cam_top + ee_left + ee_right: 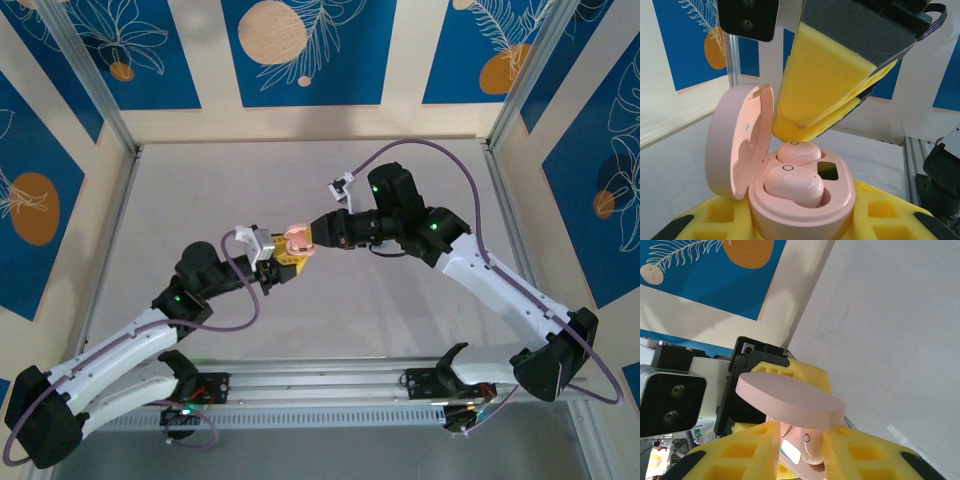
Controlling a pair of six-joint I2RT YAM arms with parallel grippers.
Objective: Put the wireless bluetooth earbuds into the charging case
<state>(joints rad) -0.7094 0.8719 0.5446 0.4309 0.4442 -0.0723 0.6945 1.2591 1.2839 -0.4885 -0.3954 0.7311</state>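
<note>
Pink earbuds (792, 186) nested side by side in the open charging case (805, 220) — clamped low between left gripper (280, 263) pads. Slanting down toward the far bud from just above: right gripper (799, 134), barely parted, gripping nothing.

Bright, even light from overhead falls on the bench (400, 330), where the arms cast only faint, soft-edged shadows. The pink earbuds (792, 182) carry a mild sheen without glare. A broad, soft shadow crosses the cream wall (765, 305).
</note>
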